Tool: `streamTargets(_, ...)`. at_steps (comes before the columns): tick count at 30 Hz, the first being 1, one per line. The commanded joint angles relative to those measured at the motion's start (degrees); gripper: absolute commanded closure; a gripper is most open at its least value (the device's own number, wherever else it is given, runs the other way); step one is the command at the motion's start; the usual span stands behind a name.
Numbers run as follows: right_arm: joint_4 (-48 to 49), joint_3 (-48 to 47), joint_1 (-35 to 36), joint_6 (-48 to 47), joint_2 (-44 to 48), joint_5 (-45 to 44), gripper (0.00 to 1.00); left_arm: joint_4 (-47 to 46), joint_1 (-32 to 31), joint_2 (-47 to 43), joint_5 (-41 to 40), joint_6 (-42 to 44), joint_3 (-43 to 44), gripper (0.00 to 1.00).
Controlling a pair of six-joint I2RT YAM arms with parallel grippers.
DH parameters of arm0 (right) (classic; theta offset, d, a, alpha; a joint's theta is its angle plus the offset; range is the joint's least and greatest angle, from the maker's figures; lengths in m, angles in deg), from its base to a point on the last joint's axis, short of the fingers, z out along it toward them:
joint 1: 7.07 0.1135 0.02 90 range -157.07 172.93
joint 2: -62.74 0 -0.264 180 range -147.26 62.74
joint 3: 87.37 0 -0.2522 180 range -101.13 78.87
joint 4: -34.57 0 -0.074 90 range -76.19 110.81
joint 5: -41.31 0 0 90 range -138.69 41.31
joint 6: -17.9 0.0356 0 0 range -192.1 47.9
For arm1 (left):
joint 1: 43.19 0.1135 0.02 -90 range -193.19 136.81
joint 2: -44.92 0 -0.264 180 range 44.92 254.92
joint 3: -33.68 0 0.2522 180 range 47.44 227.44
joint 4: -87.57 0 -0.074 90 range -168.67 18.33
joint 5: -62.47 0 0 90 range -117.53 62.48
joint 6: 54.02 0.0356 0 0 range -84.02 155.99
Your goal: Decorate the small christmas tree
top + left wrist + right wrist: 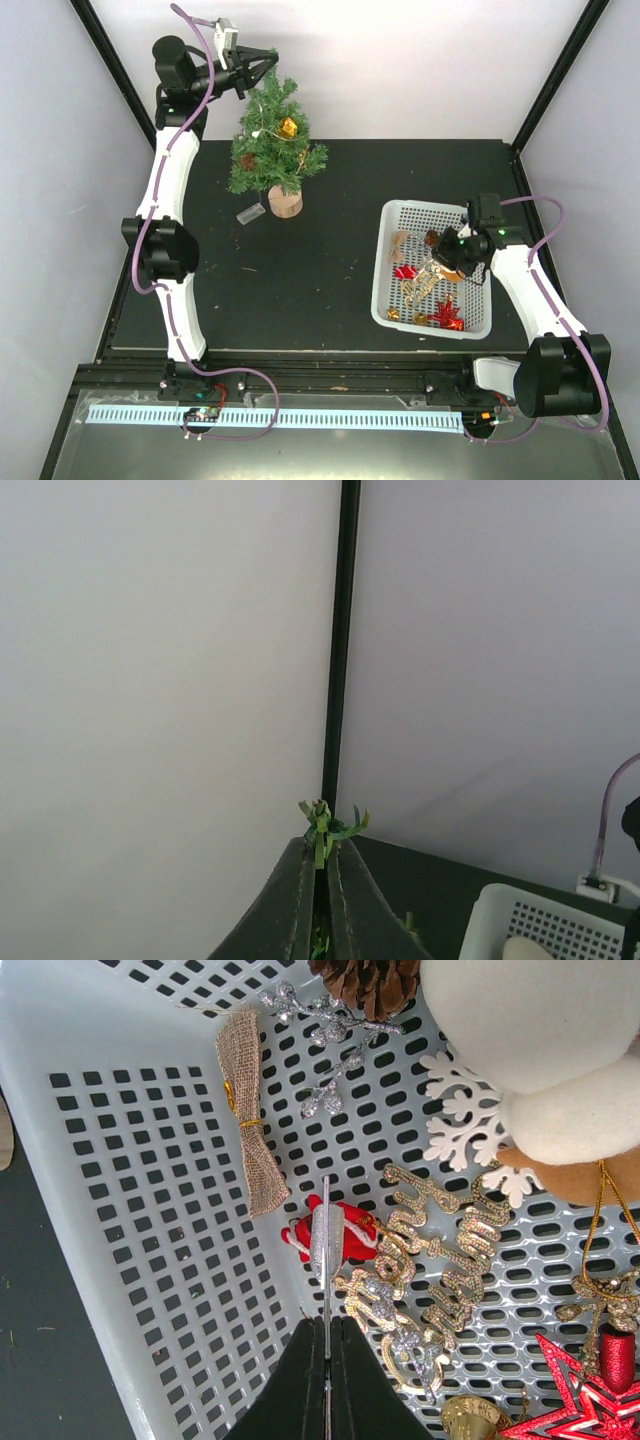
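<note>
The small christmas tree point(272, 140) stands on its wooden disc at the back left of the black table, with a gold gift ornament point(288, 127) and a pine cone point(247, 160) on it. My left gripper point(267, 66) is at the treetop; in the left wrist view it point(322, 865) is shut on the green tip of the tree point(325, 823). My right gripper point(447, 258) hangs inside the white basket point(380, 270). In the right wrist view it point(326, 1328) is shut on a thin silver glitter ornament point(326, 1235), held edge-on above the basket floor.
The basket point(100, 1160) holds a burlap bow point(248, 1110), a silver berry sprig point(325, 1035), a pine cone point(365, 980), a white snowflake point(460, 1125), gold lettering point(440, 1260), a red piece point(355, 1240) and a red star point(580, 1410). A small clear box point(251, 212) lies by the tree base.
</note>
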Motion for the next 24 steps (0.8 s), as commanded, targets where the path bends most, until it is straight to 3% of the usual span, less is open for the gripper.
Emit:
streamTargets(1, 0.87, 0.5, 0.03, 0.5, -0.11, 0.32, 0.99, -6.93, -0.31, -1.06, 1.65, -5.83, -0.62, 0.98)
streamTargets(16, 2.77, 2.28, -0.02, 0.82, -0.15, 1.19, 0.99, -7.16, -1.08, -7.9, 4.95, -6.33, -3.86, 0.98)
streamTargets(24, 3.46, 2.12, 0.01, 0.84, -0.49, 1.63, 0.99, -9.55, -1.69, -14.12, 6.6, -7.34, -10.54, 0.98)
